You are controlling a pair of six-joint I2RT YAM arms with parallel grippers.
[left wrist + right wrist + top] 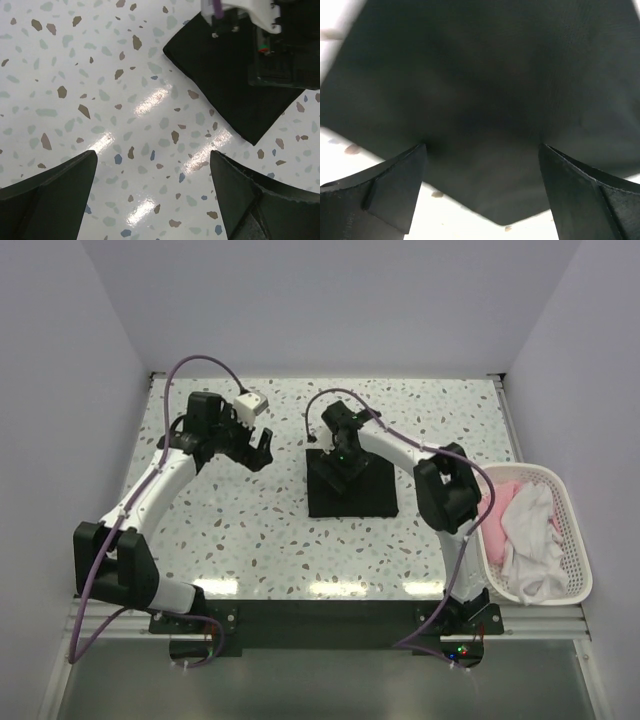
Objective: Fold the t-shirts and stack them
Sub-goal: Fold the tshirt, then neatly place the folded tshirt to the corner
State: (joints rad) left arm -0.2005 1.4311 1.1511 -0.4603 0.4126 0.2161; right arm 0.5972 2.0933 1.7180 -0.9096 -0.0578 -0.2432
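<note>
Left gripper (260,448) (152,195): jaws wide apart, holding nothing, over bare counter (250,530) (100,75) left of centre, toward the far edge. Right gripper (340,456) (482,190): jaws also spread and nothing clamped, directly over roughly the middle of the black t-shirt (360,495) (225,80) (480,90). Can't tell from any view whether the fingertips touch the fabric.

Surface: white terrazzo-look counter with grey, brown and blue flecks, glossy, with light glare streaks near the near edge and in the left wrist view. A dark strip along the near edge carries both arm bases. Plain pale walls (330,300) enclose the far, left and right sides.

The black t-shirt is folded into a compact, roughly square packet lying flat about mid-counter, slightly right of centre. It is solid black with no print visible. Edges look straight and corners crisp in the left wrist view; the right wrist view shows smooth fabric with one corner pointing at the camera.

A white slatted basket (575,540) sits at the right edge toward the near right corner. Inside are a crumpled white t-shirt (530,535) and a crumpled pink t-shirt (500,495) on its left side, touching each other, both unfolded.
</note>
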